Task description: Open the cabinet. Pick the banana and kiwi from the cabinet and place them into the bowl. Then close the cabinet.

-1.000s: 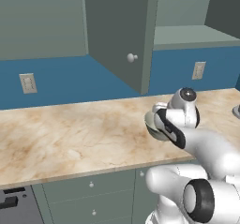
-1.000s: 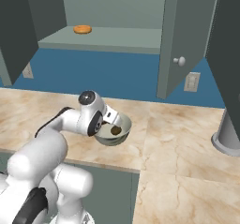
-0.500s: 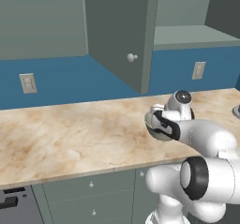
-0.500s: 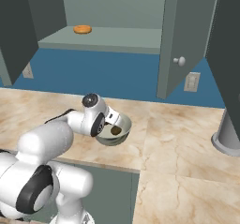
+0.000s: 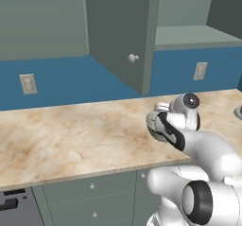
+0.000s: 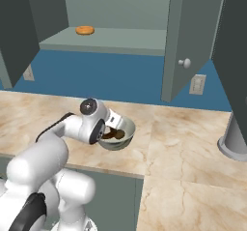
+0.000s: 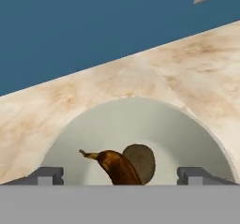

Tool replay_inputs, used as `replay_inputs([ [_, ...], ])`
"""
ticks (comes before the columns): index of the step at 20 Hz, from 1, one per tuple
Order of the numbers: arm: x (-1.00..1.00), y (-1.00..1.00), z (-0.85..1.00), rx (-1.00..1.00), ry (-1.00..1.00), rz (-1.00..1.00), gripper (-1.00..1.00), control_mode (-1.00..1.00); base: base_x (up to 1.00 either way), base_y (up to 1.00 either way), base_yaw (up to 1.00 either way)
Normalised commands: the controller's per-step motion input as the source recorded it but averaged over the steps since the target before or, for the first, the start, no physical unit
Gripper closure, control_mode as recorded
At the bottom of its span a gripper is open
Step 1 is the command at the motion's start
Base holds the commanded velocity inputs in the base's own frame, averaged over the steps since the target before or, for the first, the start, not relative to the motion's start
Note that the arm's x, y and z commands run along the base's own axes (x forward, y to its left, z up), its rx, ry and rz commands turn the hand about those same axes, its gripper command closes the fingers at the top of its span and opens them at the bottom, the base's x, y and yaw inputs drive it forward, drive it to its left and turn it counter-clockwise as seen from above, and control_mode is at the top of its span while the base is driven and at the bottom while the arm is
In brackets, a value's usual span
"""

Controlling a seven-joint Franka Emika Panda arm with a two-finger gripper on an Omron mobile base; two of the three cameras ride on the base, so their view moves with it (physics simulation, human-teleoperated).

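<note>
A: Two fruits sat in the bowl (image 7: 140, 124): the banana (image 7: 115, 167) and the kiwi (image 7: 140, 161), touching each other, banana in front in the hand view.

B: Hand state?

A: The hand (image 7: 119, 178) was spread wide, one fingertip at each side of the bowl, gripping nothing. It hung just over the bowl's rim.

B: Bowl position?

A: On the marbled surface (image 5: 71, 135), near its front edge, under the open cabinet (image 6: 120, 12).

B: Doors?

A: Both cabinet doors were swung open; the right door's white knob (image 6: 184, 63) was visible. A small orange item (image 6: 85, 30) lay on the shelf inside.
</note>
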Motion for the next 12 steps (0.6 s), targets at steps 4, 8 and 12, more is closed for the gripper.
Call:
replay_inputs([
  [4,-0.33,0.04,0.99,0.00,-0.26,0.00,-1.00,-1.00,0.00,0.00,0.00],
  [8,-0.49,0.08,1.00,0.00,-0.25,0.00,-1.00,-1.00,0.00,0.00,0.00],
  [12,-0.83,0.10,1.00,-0.01,-0.23,0.00,-1.00,-1.00,0.00,0.00,0.00],
])
